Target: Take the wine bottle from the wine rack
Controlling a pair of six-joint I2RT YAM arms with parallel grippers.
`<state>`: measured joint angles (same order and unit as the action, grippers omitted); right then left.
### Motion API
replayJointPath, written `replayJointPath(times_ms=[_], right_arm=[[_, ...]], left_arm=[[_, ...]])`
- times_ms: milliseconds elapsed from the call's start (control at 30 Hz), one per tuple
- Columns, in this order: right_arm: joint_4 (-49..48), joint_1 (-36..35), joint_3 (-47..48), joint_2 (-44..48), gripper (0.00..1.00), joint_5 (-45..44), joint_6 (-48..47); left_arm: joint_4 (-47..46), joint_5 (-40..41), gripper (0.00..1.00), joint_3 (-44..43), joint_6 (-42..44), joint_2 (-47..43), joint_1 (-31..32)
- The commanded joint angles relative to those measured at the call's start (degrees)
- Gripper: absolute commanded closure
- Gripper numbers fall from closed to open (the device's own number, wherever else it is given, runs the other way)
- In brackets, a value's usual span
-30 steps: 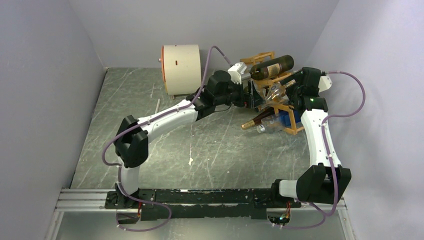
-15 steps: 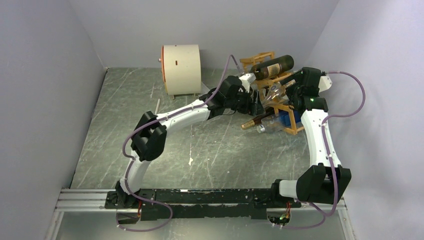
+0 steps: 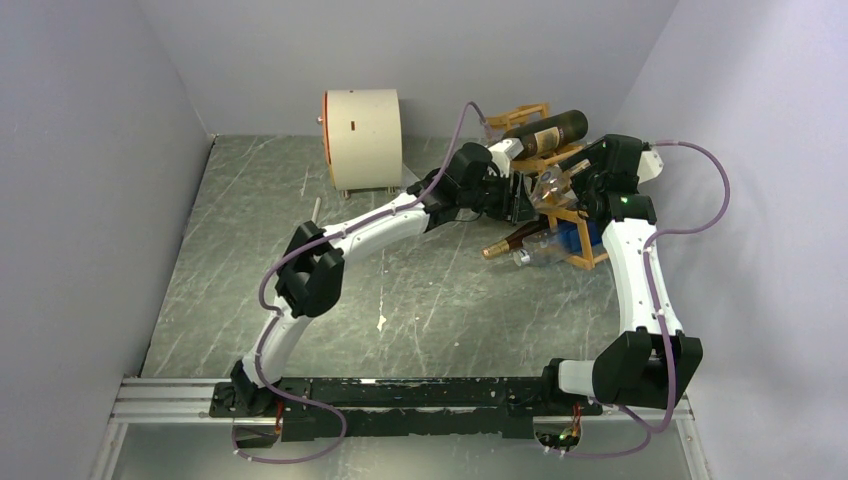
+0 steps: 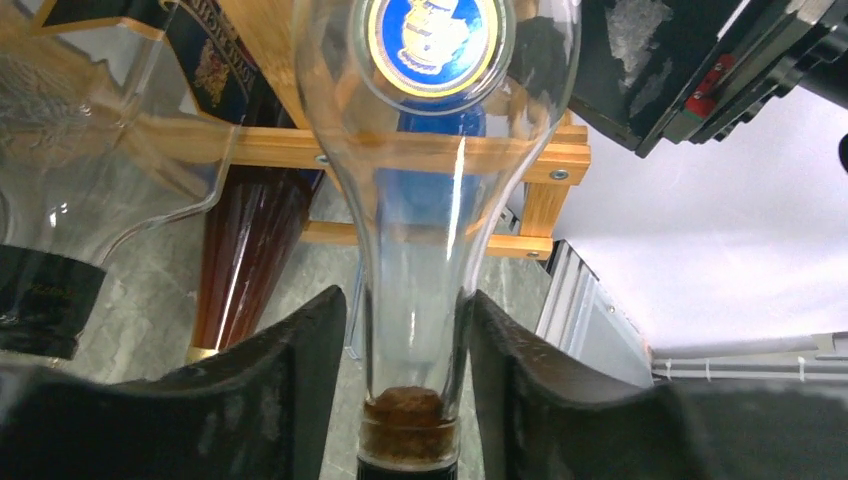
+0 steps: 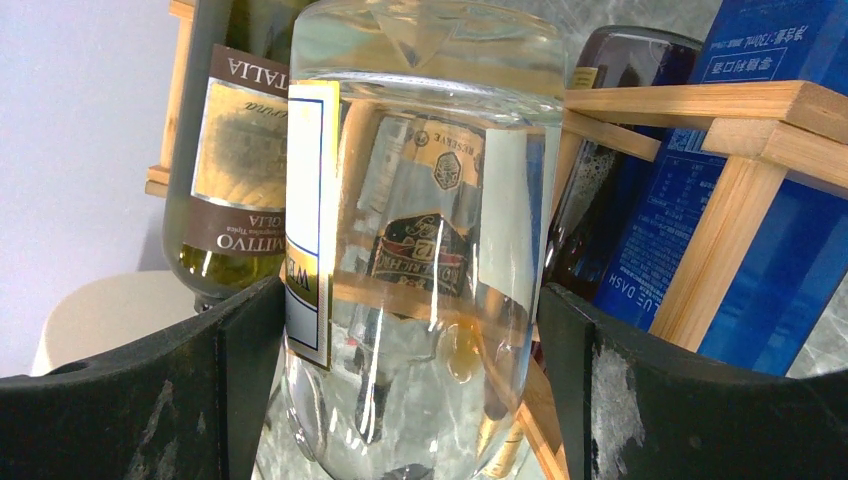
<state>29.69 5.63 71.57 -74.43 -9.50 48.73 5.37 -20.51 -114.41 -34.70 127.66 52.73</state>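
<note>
Bottle [image 4: 440, 110], clear glass, is not yet off the rack [image 4: 545, 160]: neck between fingers of the narrow-set left tool [image 4: 407, 300], body between those of the wide right tool [image 5: 410, 295], grips unsure; pulling out remains.

I'm seeing a clear wine bottle [image 4: 415, 250] with a blue-and-gold roundel, orange-brown wine rack [image 4: 520, 158], dark green bottle [image 5: 235, 150] wearing a cream-and-brown label, blue box [image 5: 745, 45], grey surface [image 3: 350, 280] veined white, cream drum [image 3: 362, 135].
</note>
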Motion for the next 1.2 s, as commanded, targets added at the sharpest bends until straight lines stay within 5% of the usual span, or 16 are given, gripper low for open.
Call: replayJointPath(times_ms=[0, 300, 867, 1000, 1167], right_arm=[[-1.9, 0.0, 0.4, 2.2, 0.47, 2.3, -2.2], [-3.1, -0.1, -0.7, 4.0, 0.45, 2.7, -4.6], [-11.9, -0.1, -5.0, 10.8, 0.43, 5.8, -8.6], [-8.2, -0.1, -3.5, 8.3, 0.32, 5.4, -10.1], [-3.7, -0.1, -2.0, 7.5, 0.04, 5.8, -14.2]], left_arm=[[0.6, -3.1, 0.51, -4.6, 0.5, 2.6, -0.4], [0.9, -5.6, 0.93, -6.7, 1.8, 2.0, -0.9], [-2.9, -5.2, 0.93, -1.6, 0.2, -6.7, -0.9], [-0.2, -3.2, 0.93, -1.1, -1.7, -7.3, -1.0], [2.8, -2.2, 0.93, -0.8, -4.0, -7.4, -1.6]])
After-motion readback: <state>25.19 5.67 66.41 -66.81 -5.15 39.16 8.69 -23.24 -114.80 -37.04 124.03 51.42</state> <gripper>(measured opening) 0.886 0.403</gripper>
